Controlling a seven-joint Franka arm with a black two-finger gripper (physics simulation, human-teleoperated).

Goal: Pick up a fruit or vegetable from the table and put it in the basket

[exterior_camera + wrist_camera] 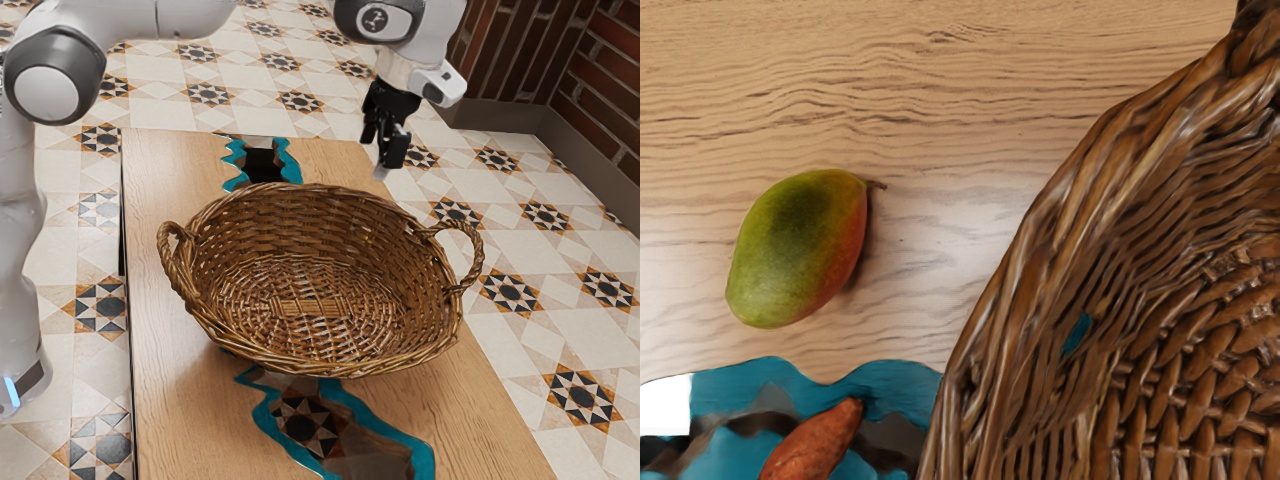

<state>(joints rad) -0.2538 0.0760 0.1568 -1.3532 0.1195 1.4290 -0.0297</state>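
Two foods, a mango (798, 250) and a reddish-brown root (814, 444), lie near our basket (320, 360) on the table (170, 400); we cannot tell whether our raised gripper (386, 160) is wide or narrow.

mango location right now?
In the wrist view, the mango lies on the bare wood of the table, outside the basket, between its rim and nothing held, near the reddish-brown sweet potato.
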